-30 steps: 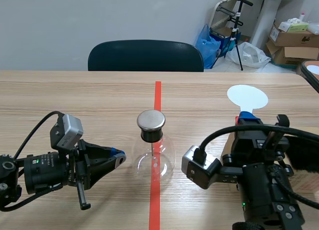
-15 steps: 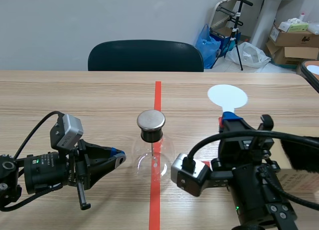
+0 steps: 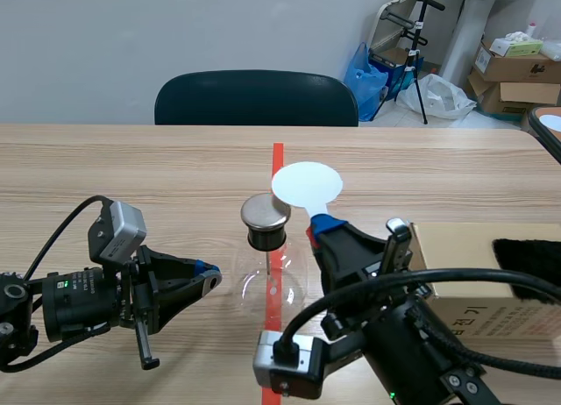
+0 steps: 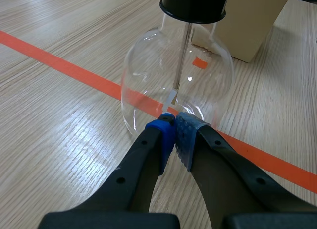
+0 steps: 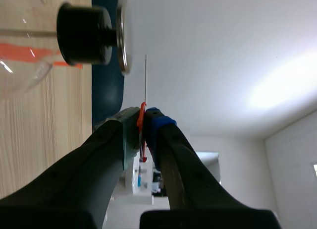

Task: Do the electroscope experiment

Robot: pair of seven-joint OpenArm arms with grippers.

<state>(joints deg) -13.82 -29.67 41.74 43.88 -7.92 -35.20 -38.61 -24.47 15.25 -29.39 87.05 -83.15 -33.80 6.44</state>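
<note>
Low centre of scene view: electroscope flask (image 3: 270, 287) standing on the orange-red tape line, black stopper and metal cap (image 3: 266, 210) on top. Left gripper (image 3: 207, 279) at lower left, pads pressed together on nothing, tips just short of the glass. Right gripper (image 3: 321, 226) right of centre, clamped on the foot of the white disc paddle (image 3: 306, 184). The disc is held just beside the cap, with a slim gap in right wrist view. Cardboard box (image 3: 473, 278) at right edge
</note>
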